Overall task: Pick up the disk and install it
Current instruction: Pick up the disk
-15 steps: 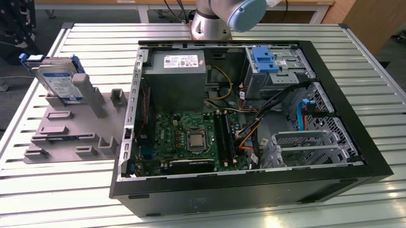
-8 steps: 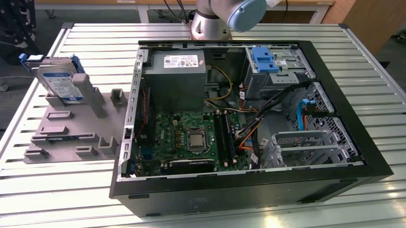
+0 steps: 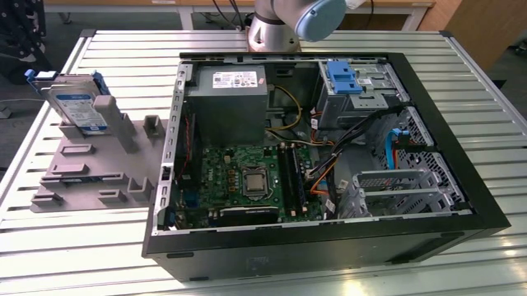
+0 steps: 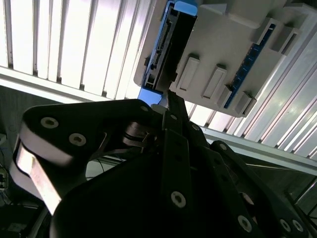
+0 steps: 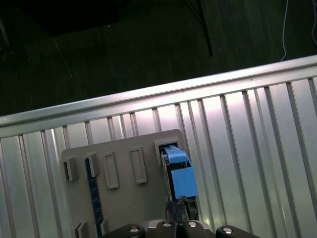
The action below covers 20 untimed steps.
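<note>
— In the exterior view, where to look for the disk (image 3: 76, 106)?

— Towards the exterior view's left. Stands on edge in a slot of the grey fixture (image 3: 99, 163), white-and-blue label facing out, blue carrier framing it. Shares the slatted tabletop (image 3: 58, 246) with the open computer case (image 3: 329, 160), near it but apart.

— And of the arm (image 3: 276, 28) there?

— Can make out a grey joint with a blue cap, rising at the far side of the tabletop, behind the case.

— Moving to the second wrist view?

— Looks along the black gripper (image 4: 171, 99) straight at the disk (image 4: 171, 49), seen edge-on in the fixture (image 4: 233, 44). Lines up with the disk's thin edge. Grasps nothing. Is clenched shut.

— And the first wrist view?

— Points downward over the fixture (image 5: 124, 198), with the gripper (image 5: 177, 210) in line with the blue end of the disk (image 5: 181, 176). Cannot tell whether touching or apart from this angle. Takes in the tabletop (image 5: 247, 148) running beneath and, past its edge, the dark floor (image 5: 124, 44). Suggests a wrist held above the tabletop's edge and aimed at the slot holding the disk.
</note>
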Each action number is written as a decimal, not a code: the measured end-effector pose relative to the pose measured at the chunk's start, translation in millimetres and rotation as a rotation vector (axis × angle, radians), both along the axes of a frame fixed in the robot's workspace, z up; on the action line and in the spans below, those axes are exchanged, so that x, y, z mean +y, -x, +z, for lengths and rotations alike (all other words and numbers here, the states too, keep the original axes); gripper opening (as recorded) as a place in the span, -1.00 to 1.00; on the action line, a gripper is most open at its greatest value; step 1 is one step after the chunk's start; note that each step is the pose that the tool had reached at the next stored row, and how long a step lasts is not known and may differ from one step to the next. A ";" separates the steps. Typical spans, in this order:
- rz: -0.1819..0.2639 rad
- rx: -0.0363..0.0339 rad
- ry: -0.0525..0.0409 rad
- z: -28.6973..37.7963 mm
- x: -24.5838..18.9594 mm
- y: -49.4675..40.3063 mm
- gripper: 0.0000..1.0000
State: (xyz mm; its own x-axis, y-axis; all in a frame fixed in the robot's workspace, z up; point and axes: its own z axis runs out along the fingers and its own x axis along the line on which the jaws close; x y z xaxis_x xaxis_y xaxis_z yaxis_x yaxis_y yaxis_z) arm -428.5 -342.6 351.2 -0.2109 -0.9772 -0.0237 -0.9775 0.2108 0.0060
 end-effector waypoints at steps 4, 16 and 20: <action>0.001 0.0000 0.0000 0.0 0.0 0.0 -0.79; 0.009 0.0000 0.0000 0.0 0.0 0.0 -0.65; 0.010 0.0001 0.0000 0.0 0.0 0.0 -0.51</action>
State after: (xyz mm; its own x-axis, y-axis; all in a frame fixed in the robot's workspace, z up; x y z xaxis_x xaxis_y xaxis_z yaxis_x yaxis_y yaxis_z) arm -428.5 -342.6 351.3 -0.2015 -0.9792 -0.0237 -0.9795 0.2014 0.0060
